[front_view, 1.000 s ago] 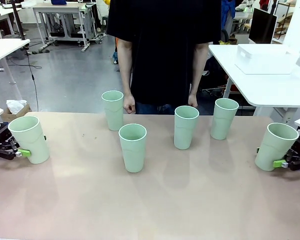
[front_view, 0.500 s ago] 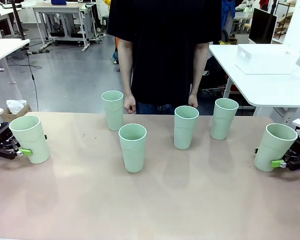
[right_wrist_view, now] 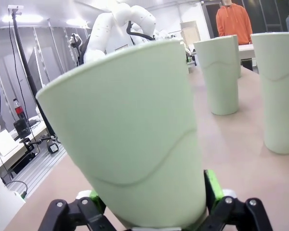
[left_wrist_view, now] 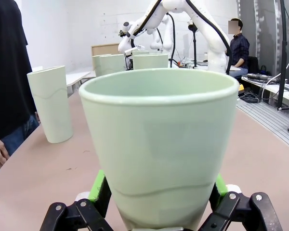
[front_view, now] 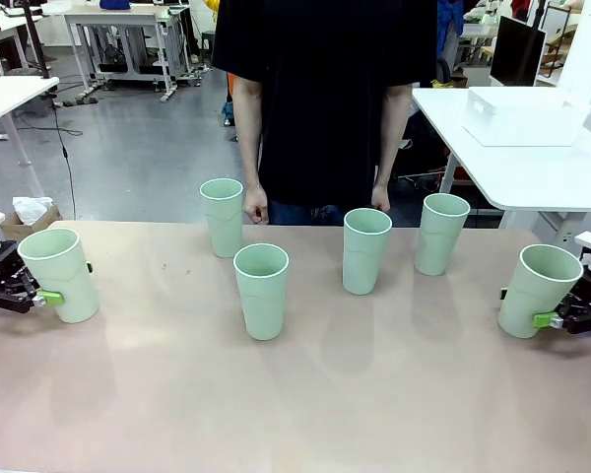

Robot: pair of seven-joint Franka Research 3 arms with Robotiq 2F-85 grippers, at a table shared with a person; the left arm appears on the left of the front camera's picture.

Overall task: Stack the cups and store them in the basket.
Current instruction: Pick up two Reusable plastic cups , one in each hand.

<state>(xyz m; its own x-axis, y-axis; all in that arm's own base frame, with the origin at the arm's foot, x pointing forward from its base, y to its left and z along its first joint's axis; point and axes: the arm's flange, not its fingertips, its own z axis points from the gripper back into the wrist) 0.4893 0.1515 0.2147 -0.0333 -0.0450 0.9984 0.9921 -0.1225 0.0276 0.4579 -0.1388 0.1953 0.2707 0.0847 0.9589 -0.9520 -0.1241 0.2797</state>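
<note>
Cups [front_view: 365, 249], front view: standing six in all on the beige counter [front_view: 305, 414]. Pinching the left cup [front_view: 59, 276] low on its wall with the left gripper [front_view: 68, 285] at the counter's 9 o'clock edge, one green pad pressing on the near side, the rim leaning slightly toward 11 o'clock. Clamping the right cup [front_view: 540, 291] near its base with the right gripper [front_view: 524, 307] at the 3 o'clock edge, tilting the rim toward 1 o'clock. Standing free and upright in between: two toward 11 o'clock from the counter's middle, one nearer and one farther, then one at 1 o'clock and one at 2 o'clock. Waiting at 12 o'clock behind the far edge, a person in black, one hand [front_view: 254, 207] hanging just beyond the farther 11 o'clock cup. Sitting far off toward 2 o'clock on a second white counter [front_view: 532, 177], the basket [front_view: 525, 118], well apart from every cup.

Left wrist view: squeezing the left cup [left_wrist_view: 159, 144] from 9 and 3 o'clock with the pads of the left gripper [left_wrist_view: 159, 192], mouth open toward 12 o'clock. Showing another cup [left_wrist_view: 50, 103] upright at 10 o'clock.

Right wrist view: gripping the right cup [right_wrist_view: 135, 130] between the pads of the right gripper [right_wrist_view: 153, 192], leaning it toward 11 o'clock. Showing two more cups upright around 2 o'clock.
</note>
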